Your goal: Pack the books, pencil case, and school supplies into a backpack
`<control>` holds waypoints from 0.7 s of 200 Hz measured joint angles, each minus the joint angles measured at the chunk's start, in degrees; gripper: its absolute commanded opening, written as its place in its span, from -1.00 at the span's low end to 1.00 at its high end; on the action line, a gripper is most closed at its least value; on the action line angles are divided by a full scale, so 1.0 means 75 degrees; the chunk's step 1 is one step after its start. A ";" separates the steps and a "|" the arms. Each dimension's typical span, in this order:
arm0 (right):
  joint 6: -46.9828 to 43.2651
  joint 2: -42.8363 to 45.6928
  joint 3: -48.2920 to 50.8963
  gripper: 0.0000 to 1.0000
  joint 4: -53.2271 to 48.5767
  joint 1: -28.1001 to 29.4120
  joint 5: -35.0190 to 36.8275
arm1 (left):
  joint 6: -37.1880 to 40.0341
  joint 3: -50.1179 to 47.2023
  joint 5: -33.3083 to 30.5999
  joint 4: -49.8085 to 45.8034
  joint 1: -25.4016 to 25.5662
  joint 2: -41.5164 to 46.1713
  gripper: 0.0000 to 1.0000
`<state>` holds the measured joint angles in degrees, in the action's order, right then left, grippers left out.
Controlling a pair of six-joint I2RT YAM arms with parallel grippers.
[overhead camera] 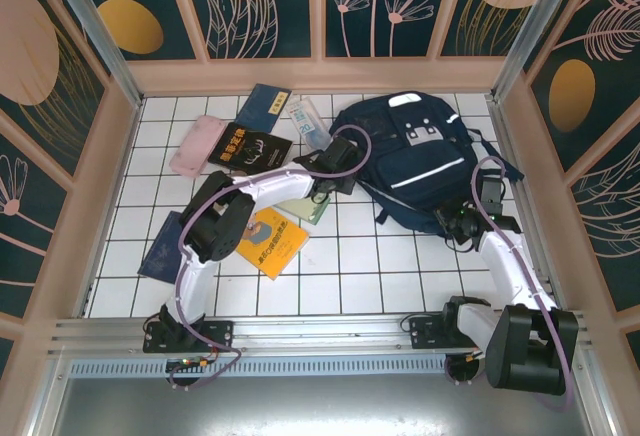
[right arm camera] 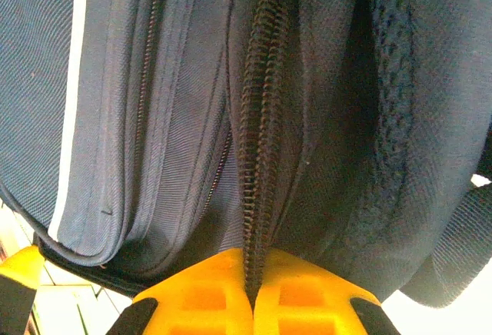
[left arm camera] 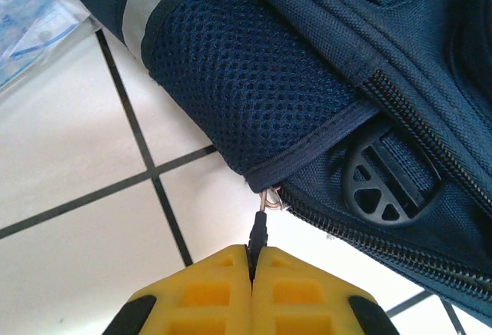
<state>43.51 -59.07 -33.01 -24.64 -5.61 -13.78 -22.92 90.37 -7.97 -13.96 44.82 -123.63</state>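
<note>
My left claw (left arm camera: 252, 257) is pinched shut on the small zipper pull (left arm camera: 259, 226) at a lower corner of the backpack (overhead camera: 420, 151), just under its mesh side pocket (left arm camera: 254, 81). My right claw (right arm camera: 252, 277) is clamped on the zipper track (right arm camera: 260, 120) at the backpack's other side. I judge the step to be opening the main compartment, with nothing packed that I can see. To do it well I should hold the fabric taut with the right claw and draw the pull along the line of the teeth, not away from them, easing round the corner where a slider tends to bind. The black plastic buckle (left arm camera: 384, 185) just beside the pull could snag. On the white tiled table (overhead camera: 400, 276), all left of the backpack, lie the clear packet (overhead camera: 306, 121) just beside it, then the black book (overhead camera: 250, 146) and the pink pencil case (overhead camera: 197, 146). The pale green notepad (overhead camera: 312, 212) and the yellow-orange book (overhead camera: 272, 242) sit partly under my left arm, and the navy-blue booklet (overhead camera: 160, 248) lies well apart
</note>
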 measured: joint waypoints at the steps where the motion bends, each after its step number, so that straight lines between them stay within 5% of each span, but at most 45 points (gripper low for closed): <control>1: 0.0000 0.0000 0.0000 -1.00 0.0000 0.0000 -0.0003 | 0.0003 0.0012 0.0000 -0.0003 0.0000 -0.0009 -1.00; 42: 0.0108 0.0411 0.0213 -1.00 0.0189 0.0367 -0.0323 | 0.0000 0.0813 -0.0041 -0.0396 -0.0082 -0.0469 -1.00; 102: 0.1626 0.0367 0.0895 -1.00 0.1661 0.3558 0.0061 | 0.0061 0.2993 -0.0201 -0.1157 -0.0396 -0.1900 -1.00; 140: 0.2028 -0.0918 0.0376 -1.00 0.2305 0.4587 0.0326 | 0.0187 0.4054 -0.0175 -0.1440 -0.0481 -0.2498 -1.00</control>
<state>58.72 -65.95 -30.20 -7.35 28.80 -11.33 -21.52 120.77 -9.28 -24.75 41.21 -142.37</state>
